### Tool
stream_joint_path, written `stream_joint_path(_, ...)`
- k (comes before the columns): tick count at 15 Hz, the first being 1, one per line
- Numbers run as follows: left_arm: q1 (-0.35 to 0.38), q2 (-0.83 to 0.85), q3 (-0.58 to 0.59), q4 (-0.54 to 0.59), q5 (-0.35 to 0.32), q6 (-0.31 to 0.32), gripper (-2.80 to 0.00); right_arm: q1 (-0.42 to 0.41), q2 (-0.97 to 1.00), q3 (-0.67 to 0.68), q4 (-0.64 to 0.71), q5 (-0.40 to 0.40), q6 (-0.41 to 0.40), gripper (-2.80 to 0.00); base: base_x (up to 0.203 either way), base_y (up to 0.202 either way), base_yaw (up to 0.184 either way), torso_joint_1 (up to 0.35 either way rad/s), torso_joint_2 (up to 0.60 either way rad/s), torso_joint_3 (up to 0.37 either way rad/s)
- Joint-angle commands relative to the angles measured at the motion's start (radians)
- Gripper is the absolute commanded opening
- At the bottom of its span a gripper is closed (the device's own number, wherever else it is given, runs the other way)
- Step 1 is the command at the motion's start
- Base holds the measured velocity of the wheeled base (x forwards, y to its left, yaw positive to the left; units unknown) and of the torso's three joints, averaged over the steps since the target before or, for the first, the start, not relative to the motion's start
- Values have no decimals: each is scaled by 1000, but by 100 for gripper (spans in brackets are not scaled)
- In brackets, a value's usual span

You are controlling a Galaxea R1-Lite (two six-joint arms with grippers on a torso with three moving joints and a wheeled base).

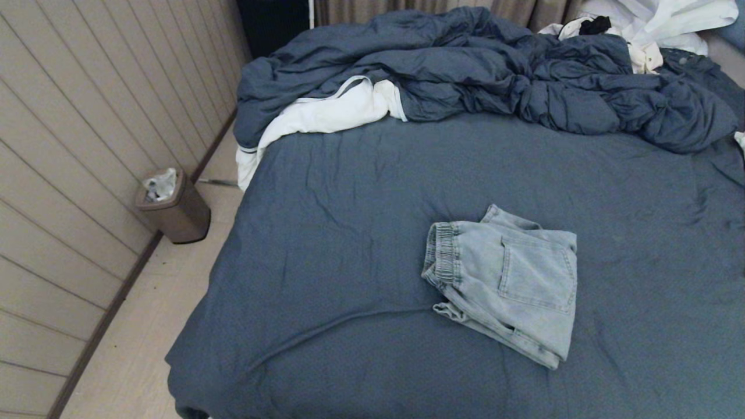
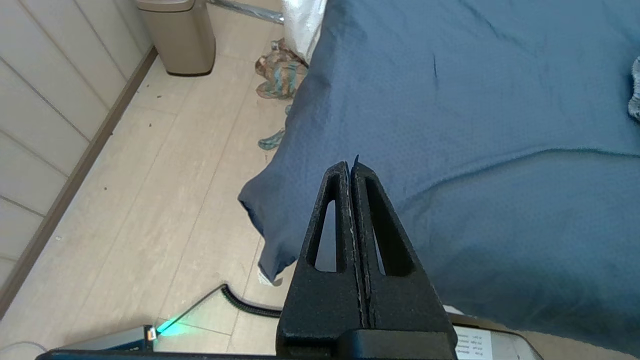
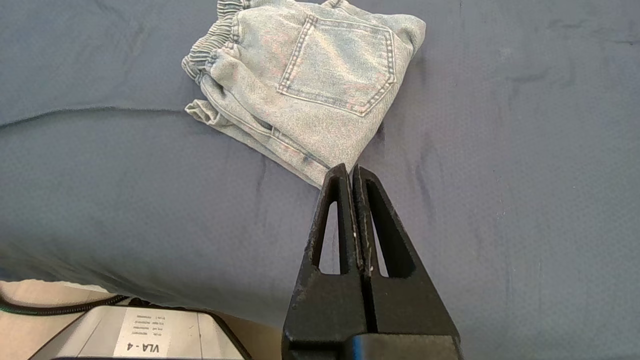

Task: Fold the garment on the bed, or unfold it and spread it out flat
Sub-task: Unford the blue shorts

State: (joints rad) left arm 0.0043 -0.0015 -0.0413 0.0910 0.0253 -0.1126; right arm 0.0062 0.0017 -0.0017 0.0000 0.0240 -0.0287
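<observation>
The garment [image 1: 512, 282], light blue denim-look shorts, lies folded into a compact bundle on the bed [image 1: 361, 233], right of the middle, with its back patch pocket up and the ribbed waistband toward the left. In the right wrist view the garment [image 3: 310, 95] sits just beyond my right gripper [image 3: 350, 169], which is shut and empty, held back near the bed's front edge. My left gripper [image 2: 350, 164] is shut and empty too, hovering by the bed's front left corner [image 2: 265, 220]. Neither arm shows in the head view.
A crumpled dark blue duvet [image 1: 495, 75] and a white cloth [image 1: 326, 113] lie across the far end of the bed. More white clothing [image 1: 646, 23] is at the far right. A tan bin [image 1: 174, 206] stands on the floor by the left wall. Patterned fabric [image 2: 280, 75] lies on the floor.
</observation>
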Motion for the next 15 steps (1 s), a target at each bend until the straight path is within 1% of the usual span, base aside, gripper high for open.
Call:
stream_joint_path(1,0,2,1,-2,1,-1,-280,1,4,0,1,1,0,-280,0,0,0,0,0,0)
stream_joint_path(15,-1,3,1,-7,1,-6,-280,0,4,2,-2,-1,0,-280,0,0,0,0,0,0)
